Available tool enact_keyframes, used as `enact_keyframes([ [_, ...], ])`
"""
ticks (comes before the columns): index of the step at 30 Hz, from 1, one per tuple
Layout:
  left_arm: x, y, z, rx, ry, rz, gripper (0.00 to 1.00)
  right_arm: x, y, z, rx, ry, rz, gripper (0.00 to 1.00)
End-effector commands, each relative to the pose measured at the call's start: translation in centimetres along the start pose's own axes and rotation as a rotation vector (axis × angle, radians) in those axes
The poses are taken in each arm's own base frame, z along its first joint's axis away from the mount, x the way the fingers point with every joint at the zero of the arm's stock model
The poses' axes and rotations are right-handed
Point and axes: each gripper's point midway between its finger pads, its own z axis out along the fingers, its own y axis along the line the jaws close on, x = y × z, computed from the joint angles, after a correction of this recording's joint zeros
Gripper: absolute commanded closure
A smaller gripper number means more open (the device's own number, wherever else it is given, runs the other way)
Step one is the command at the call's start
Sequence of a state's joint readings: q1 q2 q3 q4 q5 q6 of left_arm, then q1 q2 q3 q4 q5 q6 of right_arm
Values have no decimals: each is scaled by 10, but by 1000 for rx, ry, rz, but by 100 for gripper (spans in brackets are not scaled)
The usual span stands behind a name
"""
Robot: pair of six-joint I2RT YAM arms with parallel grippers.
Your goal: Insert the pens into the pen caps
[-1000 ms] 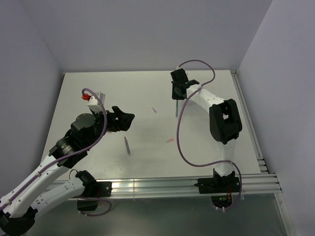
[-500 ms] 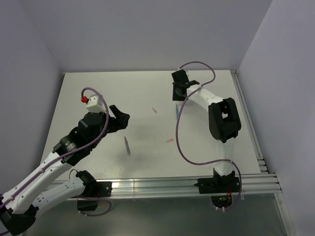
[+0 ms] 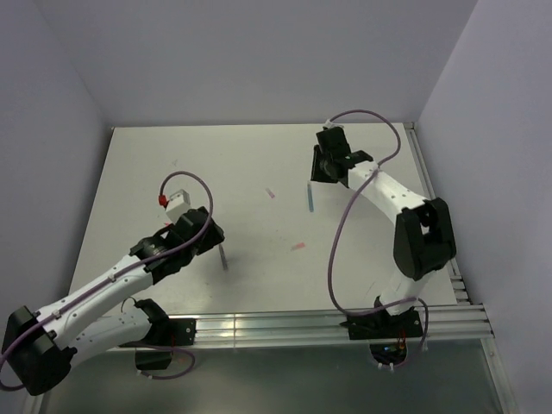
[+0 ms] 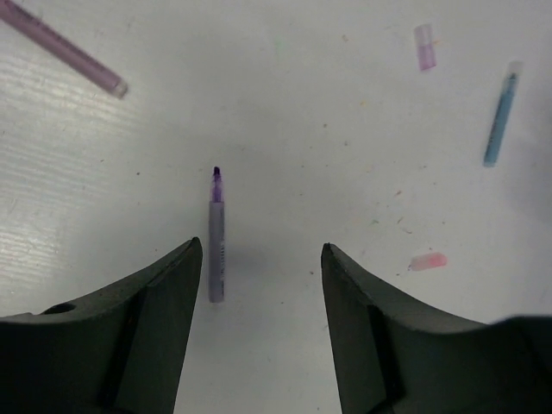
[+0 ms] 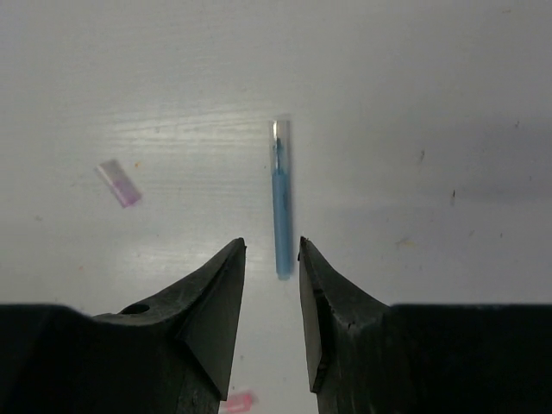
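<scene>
The dark grey pen (image 4: 216, 246) lies on the table just inside my left gripper's left finger, its purple tip pointing away; it also shows in the top view (image 3: 223, 257). My left gripper (image 4: 261, 250) (image 3: 213, 236) is open and empty above it. The blue pen (image 5: 281, 207) (image 3: 310, 197) lies flat with a pale clear cap (image 5: 280, 132) over its tip. My right gripper (image 5: 272, 246) (image 3: 321, 169) is narrowly open just behind the pen's rear end, holding nothing. A pinkish pen (image 4: 60, 47) lies far left. Two pinkish-red caps lie loose (image 3: 270, 193) (image 3: 298, 247).
The white table (image 3: 172, 181) is walled by pale panels at the back and sides. A metal rail (image 3: 302, 326) runs along the near edge. The pink caps also show in the wrist views (image 4: 424, 47) (image 4: 428, 260) (image 5: 119, 183).
My left arm has swung down and in over the grey pen. My right gripper has moved slightly right and up, and the blue pen lies flat on the table.
</scene>
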State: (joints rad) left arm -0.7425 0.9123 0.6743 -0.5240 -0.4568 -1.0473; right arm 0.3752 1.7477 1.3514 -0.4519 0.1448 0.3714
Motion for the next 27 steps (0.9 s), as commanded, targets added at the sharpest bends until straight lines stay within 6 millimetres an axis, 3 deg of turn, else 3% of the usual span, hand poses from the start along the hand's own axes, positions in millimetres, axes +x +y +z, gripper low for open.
enact_keyframes([
  [1, 10, 5, 14, -43, 14, -71, 38, -17, 14, -36, -94, -95, 32, 61],
  [2, 15, 10, 18, -64, 20, -71, 39, -7, 16, -39, -98, -85, 28, 61],
  [6, 29, 16, 37, -123, 47, -38, 41, -2, 26, -70, -181, -130, 38, 62],
  [12, 47, 21, 67, -228, 94, 17, 47, 11, 30, -93, -253, -144, 40, 63],
  [22, 58, 24, 87, -280, 119, 60, 49, 28, 39, -106, -291, -144, 25, 64],
  [27, 65, 33, 92, -330, 136, 81, 57, 35, 47, -114, -327, -143, 13, 64],
])
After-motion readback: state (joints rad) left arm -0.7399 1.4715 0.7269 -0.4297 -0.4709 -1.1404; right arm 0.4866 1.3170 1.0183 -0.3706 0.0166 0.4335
